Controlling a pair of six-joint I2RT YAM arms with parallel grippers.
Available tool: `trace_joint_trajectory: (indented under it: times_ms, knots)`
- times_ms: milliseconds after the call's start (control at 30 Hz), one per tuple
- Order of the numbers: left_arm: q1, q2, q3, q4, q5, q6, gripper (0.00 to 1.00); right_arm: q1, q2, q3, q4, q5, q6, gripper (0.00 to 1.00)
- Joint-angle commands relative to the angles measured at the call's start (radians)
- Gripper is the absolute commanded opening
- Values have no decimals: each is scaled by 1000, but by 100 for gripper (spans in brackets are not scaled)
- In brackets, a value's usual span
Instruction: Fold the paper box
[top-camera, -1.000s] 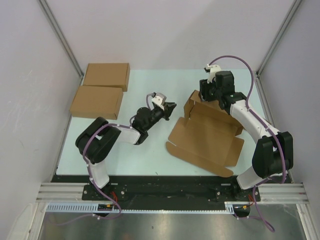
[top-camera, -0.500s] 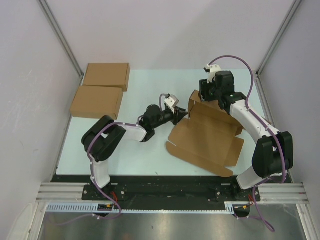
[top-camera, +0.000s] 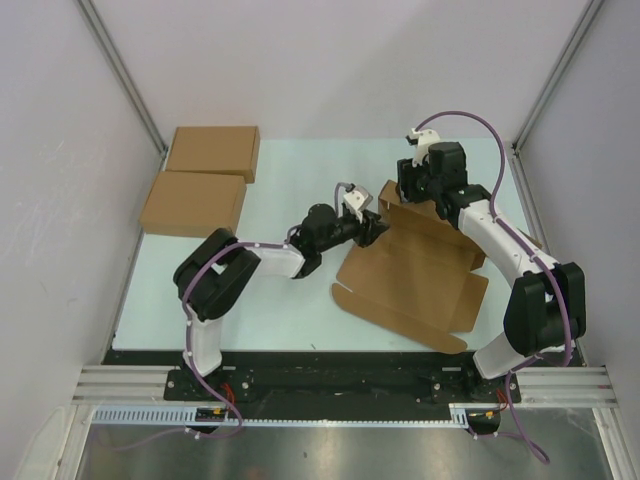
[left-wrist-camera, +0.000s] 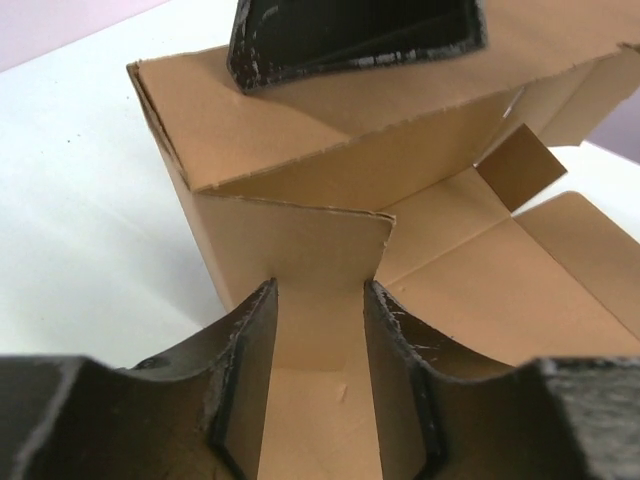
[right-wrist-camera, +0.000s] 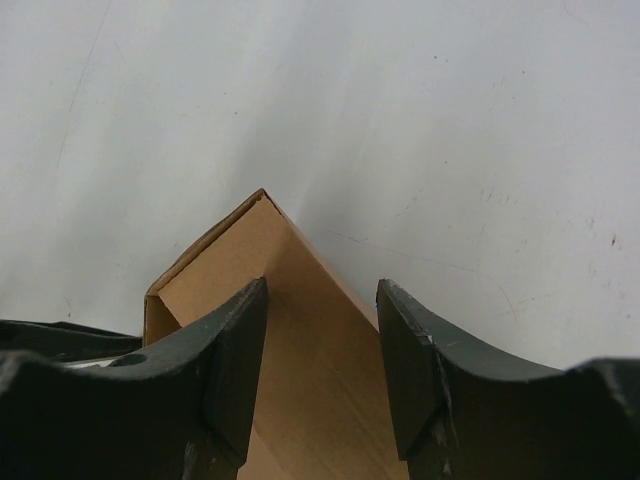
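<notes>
We see the left gripper (left-wrist-camera: 318, 288) with its fingers (left-wrist-camera: 245, 340) apart, and a low flap of the paper box (top-camera: 415, 280) shows in the gap. The right gripper (right-wrist-camera: 322, 290) has a finger on each side of a folded-up wall of the paper box. We cannot tell if it is squeezing the wall. The paper box is brown and lies mostly flat on the right half of the table (top-camera: 290, 175), with its far side standing up. The table is pale and smooth. Two flat boxes (top-camera: 193, 203) lie side by side at its far left corner, well apart from the paper box. White walls (top-camera: 330, 60) and grey metal posts (top-camera: 122, 70) stand around the table. The left arm (top-camera: 265, 262) lies low and reaches right across the table to the raised corner of the paper box. The right arm (top-camera: 495, 235) reaches from its base toward the far side and bends down onto the wall from above.
</notes>
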Motion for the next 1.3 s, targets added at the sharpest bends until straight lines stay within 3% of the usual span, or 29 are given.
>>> trace_joint_trajectory:
  times_ms: [0, 267, 500, 967, 1267]
  knots:
    - [-23, 22, 100, -93, -83, 11, 47, 18, 53, -28, -101, -7, -5, 52]
    - [-26, 59, 204, -231, -204, 22, 50, 20, 56, -28, -99, -7, -7, 52]
    - [-26, 48, 206, -288, -252, 108, 52, 18, 56, -30, -96, -9, -5, 53]
    - [-14, 24, 177, -213, -234, 223, 59, 18, 51, -28, -101, -18, -5, 53]
    - [-3, -9, 103, -130, -195, 194, 59, 20, 56, -28, -101, -22, -2, 53]
